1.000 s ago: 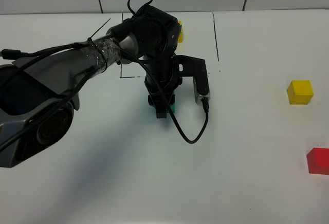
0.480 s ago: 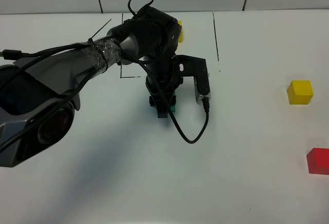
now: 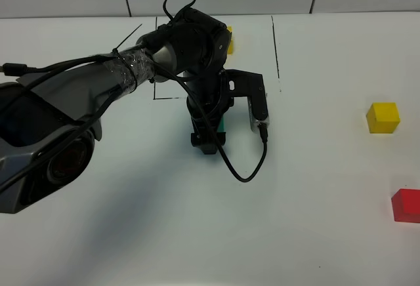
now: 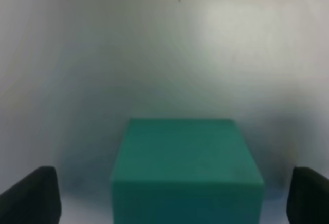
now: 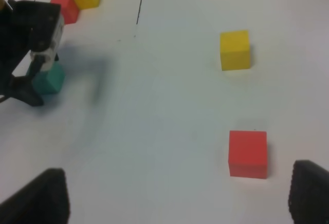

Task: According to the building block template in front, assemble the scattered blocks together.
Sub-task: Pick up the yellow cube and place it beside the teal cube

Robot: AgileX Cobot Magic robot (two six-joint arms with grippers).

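Left gripper [image 4: 169, 193] spread wide, straddled teal cube [image 4: 185, 172], fingers [image 4: 31, 196] not touching it. Right gripper [image 5: 173, 193] spread, empty, well apart from teal cube.

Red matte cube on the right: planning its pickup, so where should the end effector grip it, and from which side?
Grip the red matte cube across two opposite flat side faces, descending from above: it sits flat on the white table, with clear space all around.
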